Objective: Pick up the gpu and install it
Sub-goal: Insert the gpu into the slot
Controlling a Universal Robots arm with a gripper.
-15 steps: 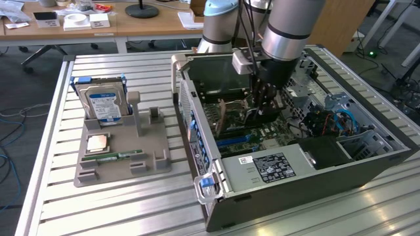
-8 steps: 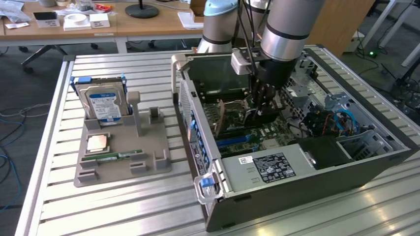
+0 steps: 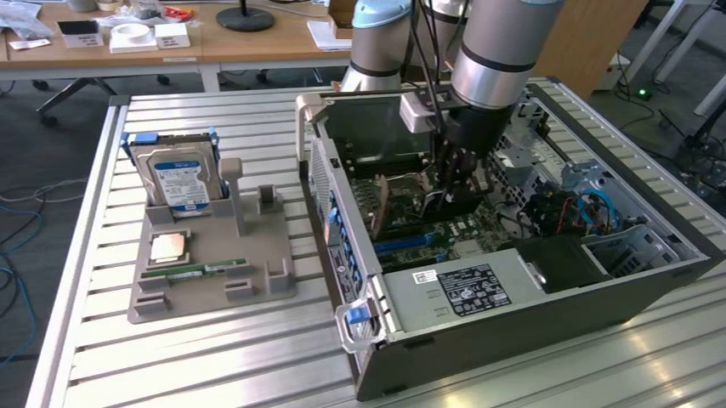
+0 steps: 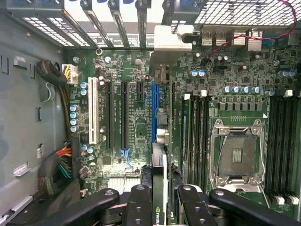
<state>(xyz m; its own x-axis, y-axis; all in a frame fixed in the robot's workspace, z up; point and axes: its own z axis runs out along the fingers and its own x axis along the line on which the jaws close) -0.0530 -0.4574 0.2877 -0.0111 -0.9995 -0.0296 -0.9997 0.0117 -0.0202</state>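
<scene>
- while the claw (image 4: 162, 195) hangs low inside the computer case (image 3: 511, 293), what's it got?
- it's pinching the gpu (image 4: 157, 209), one finger on each face, with the card edge-on between them and a green logo on the edge facing the wrist camera.
- and where does that put the card?
- down over the motherboard (image 4: 131, 94), running along the blue slot (image 4: 154, 108) and just beside it in the wrist view. whether its connector edge has gone into the slot, i can't tell.
- so how far along are we?
- i'd call the pick-up done: the card is off the tabletop (image 3: 227, 348) and inside the case. the install looks unfinished to me, since the claw is clamped on it and nothing shows it seated.
- and out beyond the case?
- on the exterior view's left, the grey holder (image 3: 204, 293) carries the hard drive (image 3: 179, 183) upright, the memory stick (image 3: 210, 269) lying flat and a small square chip (image 3: 170, 246) near it, all well apart from the claw.
</scene>
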